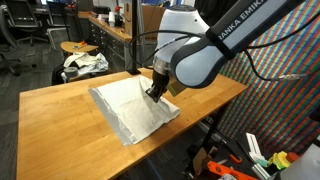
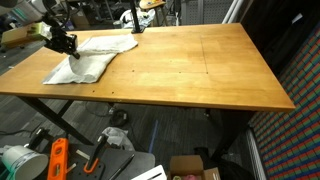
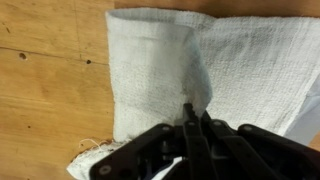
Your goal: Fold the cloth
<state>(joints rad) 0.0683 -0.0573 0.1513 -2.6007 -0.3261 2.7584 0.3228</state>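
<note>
A white cloth (image 1: pixel 128 104) lies on the wooden table (image 1: pixel 60 120); it also shows in an exterior view (image 2: pixel 92 60) near the far left corner. In the wrist view the cloth (image 3: pixel 170 70) fills most of the frame. My gripper (image 1: pixel 154 90) is over the cloth's far edge, seen also in an exterior view (image 2: pixel 62 44). In the wrist view its fingers (image 3: pixel 196 118) are closed together with a pinch of cloth drawn up into a ridge between the tips.
A stool with crumpled cloth (image 1: pixel 82 62) stands behind the table. Tools and clutter lie on a dark surface beside the table. The table's wide wooden surface (image 2: pixel 200 70) stretches to the right of the cloth.
</note>
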